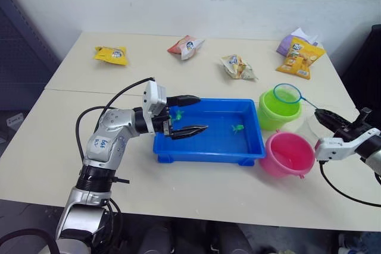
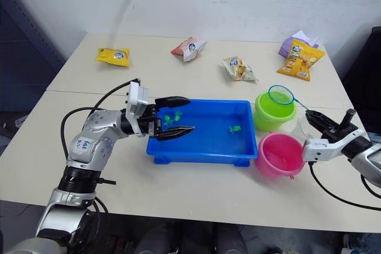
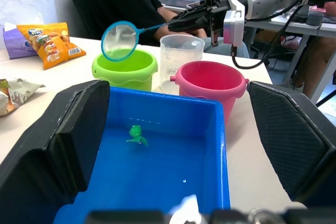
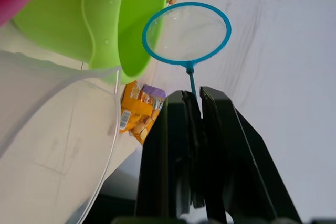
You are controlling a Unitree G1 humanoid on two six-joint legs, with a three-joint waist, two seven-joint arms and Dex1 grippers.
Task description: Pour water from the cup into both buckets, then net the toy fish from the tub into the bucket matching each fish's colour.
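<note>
**Operator:** Nearest my head camera is the left gripper point(image 1: 191, 113), hanging over the left end of the tub point(image 1: 250, 147), its two black fingers spread wide with nothing between them.

**Spotter:** And the fish?

**Operator:** I see one green fish point(image 1: 237, 128) lying in the tub toward its right end, well apart from that open left pincer. Another green fish point(image 2: 172, 117) lies on the tub floor, well below the left fingers, between them from the head view.

**Spotter:** What about the right side?

**Operator:** My right gripper point(image 2: 315, 117) has its fingers closed tight on the thin handle of the net point(image 1: 287, 93). The blue hoop hovers above the lime green bucket point(image 1: 271, 117), at its far rim. The mesh is empty.

**Spotter:** Other containers?

**Operator:** The pink bucket point(image 1: 286, 156) stands touching the tub's right end, just in front of the green one. The clear cup point(image 3: 180, 56) stands upright behind the pink bucket, beside the green. Snack bags point(image 1: 111, 55) lie scattered along the table's far side.
</note>
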